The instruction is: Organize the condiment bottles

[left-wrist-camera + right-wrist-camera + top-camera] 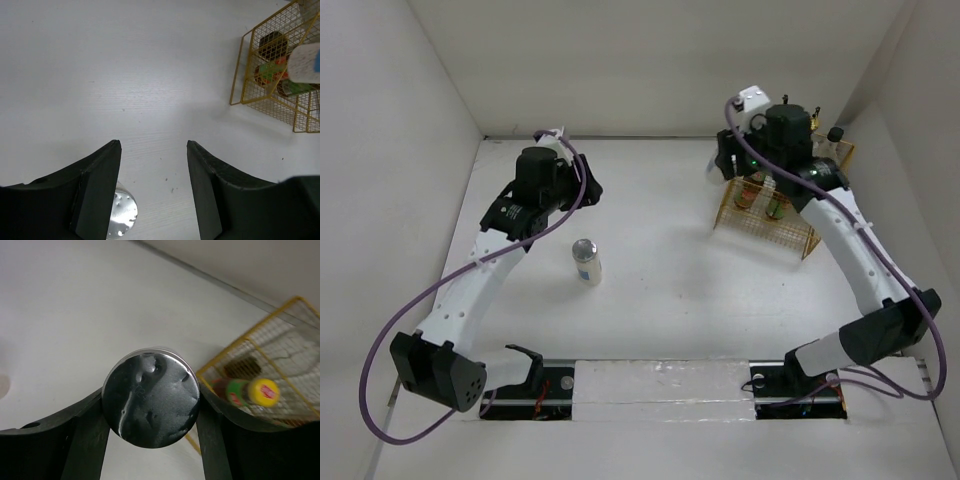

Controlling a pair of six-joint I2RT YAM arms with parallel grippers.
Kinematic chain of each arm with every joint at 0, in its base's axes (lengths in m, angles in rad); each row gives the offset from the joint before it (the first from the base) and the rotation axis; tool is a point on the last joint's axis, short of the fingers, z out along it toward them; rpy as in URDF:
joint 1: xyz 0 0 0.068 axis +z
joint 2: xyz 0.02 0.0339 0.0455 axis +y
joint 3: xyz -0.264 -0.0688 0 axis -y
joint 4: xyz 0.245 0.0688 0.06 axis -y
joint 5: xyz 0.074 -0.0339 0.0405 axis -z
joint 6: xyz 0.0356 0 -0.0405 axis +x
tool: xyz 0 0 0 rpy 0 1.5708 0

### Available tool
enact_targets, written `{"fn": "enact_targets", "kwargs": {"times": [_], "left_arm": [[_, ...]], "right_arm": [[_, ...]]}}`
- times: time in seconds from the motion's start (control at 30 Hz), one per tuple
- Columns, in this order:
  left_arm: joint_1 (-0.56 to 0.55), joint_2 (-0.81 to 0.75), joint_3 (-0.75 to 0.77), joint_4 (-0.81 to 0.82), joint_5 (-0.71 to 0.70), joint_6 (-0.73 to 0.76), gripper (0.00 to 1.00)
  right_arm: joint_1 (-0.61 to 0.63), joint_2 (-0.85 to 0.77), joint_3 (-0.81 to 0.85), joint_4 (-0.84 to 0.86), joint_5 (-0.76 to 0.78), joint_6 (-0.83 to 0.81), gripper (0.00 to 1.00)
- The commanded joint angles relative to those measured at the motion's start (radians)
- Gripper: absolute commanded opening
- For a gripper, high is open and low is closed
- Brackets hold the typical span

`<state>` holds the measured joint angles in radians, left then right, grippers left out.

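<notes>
Shaker (150,400) in R gripper (150,395), arm outstretched at basket (765,232); L gripper (154,145) agape.

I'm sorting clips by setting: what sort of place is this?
Probably a robot test cell, not a kitchen: plain white walls box in a white table, two arms are bolted at its near edge, and the props are a yellow wire basket and a silver-topped shaker.

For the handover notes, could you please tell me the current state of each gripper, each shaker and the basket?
left gripper: open, empty.
right gripper: shut on the held shaker.
held shaker: clamped at its silver top, beside the yellow wire basket.
table shaker: upright, not gripped.
yellow wire basket: holds bottles, including a yellow-capped sauce bottle.
</notes>
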<state>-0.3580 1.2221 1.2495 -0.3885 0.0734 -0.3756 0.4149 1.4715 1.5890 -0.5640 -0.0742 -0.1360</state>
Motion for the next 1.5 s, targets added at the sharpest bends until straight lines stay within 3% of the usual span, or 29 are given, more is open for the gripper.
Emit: {"fn": "enact_targets", "kwargs": {"times": [0.0,0.2,0.4,0.8,1.33,1.47], "left_arm": [[0.002,0.011,0.010,0.034,0.022,-0.008,0.51],[0.002,0.065,0.097,0.034,0.022,0.004,0.51],[0.002,0.105,0.116,0.034,0.022,0.004,0.51],[0.002,0.143,0.159,0.034,0.022,0.014,0.51],[0.002,0.152,0.159,0.034,0.022,0.023,0.51],[0.002,0.152,0.149,0.034,0.022,0.023,0.51]], "right_arm": [[-0.083,-0.025,0.061,-0.005,-0.016,-0.007,0.25],[-0.206,-0.025,0.074,-0.007,-0.026,-0.017,0.24],[-0.260,-0.025,-0.014,0.030,-0.067,-0.027,0.24],[-0.269,-0.119,-0.126,0.050,-0.118,-0.027,0.21],[-0.278,-0.016,-0.216,0.116,-0.107,-0.027,0.20],[-0.278,0.019,-0.241,0.125,-0.098,-0.007,0.26]]}}
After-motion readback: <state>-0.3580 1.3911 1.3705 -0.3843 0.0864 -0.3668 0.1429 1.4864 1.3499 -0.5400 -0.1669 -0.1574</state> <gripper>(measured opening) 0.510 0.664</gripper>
